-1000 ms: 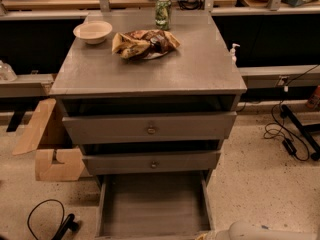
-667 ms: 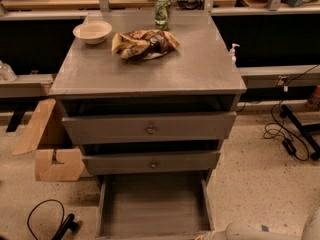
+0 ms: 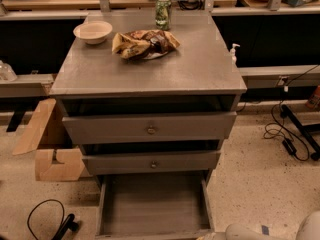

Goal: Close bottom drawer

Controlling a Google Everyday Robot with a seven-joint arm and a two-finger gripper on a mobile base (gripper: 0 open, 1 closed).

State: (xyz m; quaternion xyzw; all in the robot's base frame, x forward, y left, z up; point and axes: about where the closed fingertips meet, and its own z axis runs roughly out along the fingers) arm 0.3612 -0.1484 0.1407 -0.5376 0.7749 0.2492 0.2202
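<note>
step: approach, bottom drawer (image 3: pixel 154 204) wide open | gripper (image 3: pixel 220 234) low by its front-right corner, grip state cannot tell | next: push front squarely inward

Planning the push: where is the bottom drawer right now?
In the camera view, the bottom drawer is pulled out at the foot of the cabinet, below the middle drawer; the gripper sits low by its front right corner.

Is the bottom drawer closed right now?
No, the bottom drawer is pulled far out with its empty box exposed, and the gripper is low by the drawer's front right corner.
</note>
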